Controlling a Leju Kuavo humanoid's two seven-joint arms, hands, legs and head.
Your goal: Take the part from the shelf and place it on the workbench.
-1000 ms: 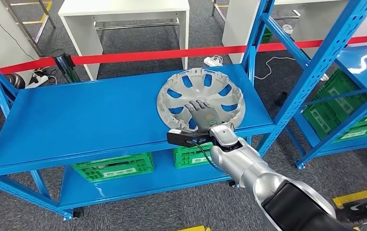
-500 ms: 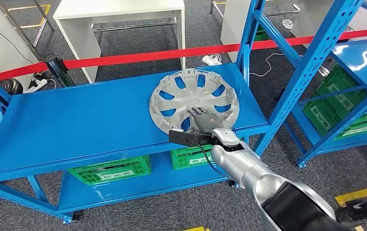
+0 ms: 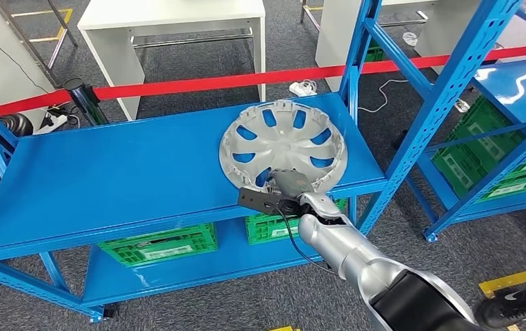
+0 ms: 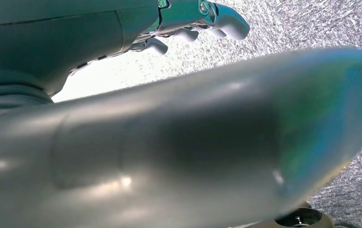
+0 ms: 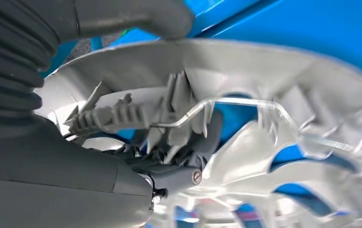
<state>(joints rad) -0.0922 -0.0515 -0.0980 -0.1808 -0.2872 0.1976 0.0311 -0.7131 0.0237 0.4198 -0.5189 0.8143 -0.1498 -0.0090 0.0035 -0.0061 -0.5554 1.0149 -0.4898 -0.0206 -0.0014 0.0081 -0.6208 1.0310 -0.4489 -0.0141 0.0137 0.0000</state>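
Hubcap point(image 3: 282, 143) lies on blue shelf point(image 3: 108, 172) before red barrier tape point(image 3: 198, 81).

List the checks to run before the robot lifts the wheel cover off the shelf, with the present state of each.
1. Right robot hand at the wheel cover's near rim: ok.
2. Thumb outside the rim, fingers inside, as the right wrist view shows: ok.
3. Grip firm enough to lift: cannot tell.
4. Cover lies on the blue shelf, near its front edge: ok.
5. Left robot hand holds nothing: ok.
6. Workbench free for placing: cannot tell.
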